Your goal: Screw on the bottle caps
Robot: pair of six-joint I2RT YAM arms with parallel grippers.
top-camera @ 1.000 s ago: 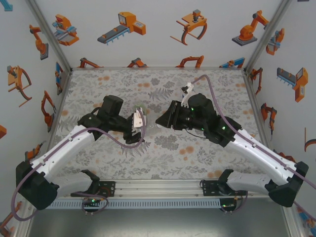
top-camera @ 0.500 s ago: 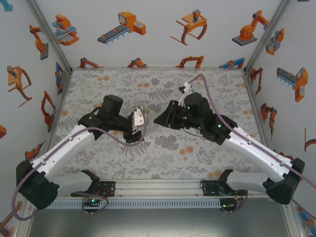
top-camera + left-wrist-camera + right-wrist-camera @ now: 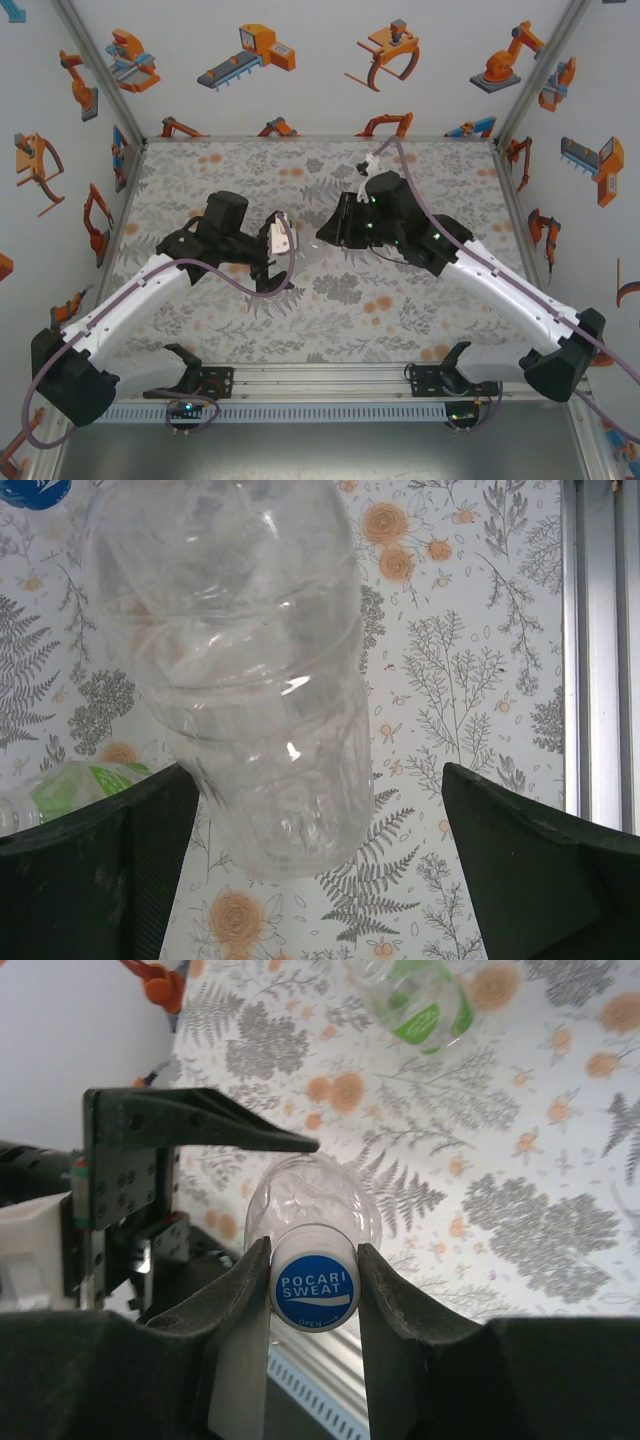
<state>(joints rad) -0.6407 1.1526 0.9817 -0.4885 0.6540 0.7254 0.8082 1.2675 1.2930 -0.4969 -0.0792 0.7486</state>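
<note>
Floral table (image 3: 330,320): left gripper (image 3: 318,780) seemingly newly wide.

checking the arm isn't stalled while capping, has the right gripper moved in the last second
Yes. In the top view the right gripper, pinching the Pocari Sweat cap, has shifted away from the near rail toward the table's far edge.

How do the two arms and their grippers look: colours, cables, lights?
The left arm and right arm have long white links with black joints and bases. A purple cable runs along each. Small green lights glow on the right arm. The left gripper and right gripper have black, wedge-shaped fingers.
</note>
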